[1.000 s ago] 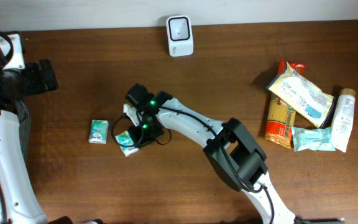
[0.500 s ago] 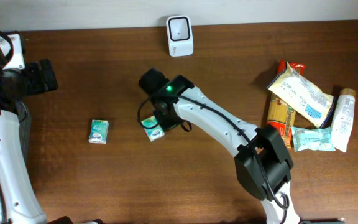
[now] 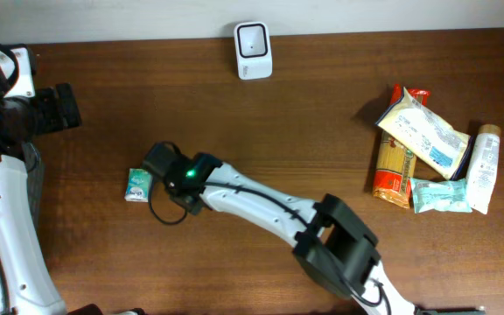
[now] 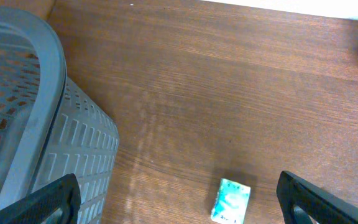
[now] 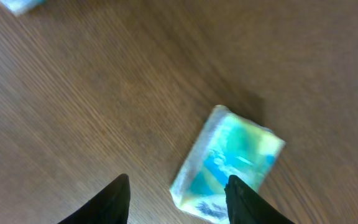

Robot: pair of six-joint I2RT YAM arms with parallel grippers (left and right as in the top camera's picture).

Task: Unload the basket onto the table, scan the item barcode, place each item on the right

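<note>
Here right claw [image 5: 178,182] gapes over a teal packet [image 5: 229,158], left claw [image 4: 178,180] wide near a grey basket [image 4: 56,62].

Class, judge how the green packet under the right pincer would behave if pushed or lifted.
The packet lies flat on the table, so it would probably slide, not roll. Its shiny surface may slip in a grip. It looks soft, likely light and squashable.

Shop checkout setup — scanner [image 3: 253,50], packaged groceries [image 3: 431,153], basket [image 4: 23,124].
</note>
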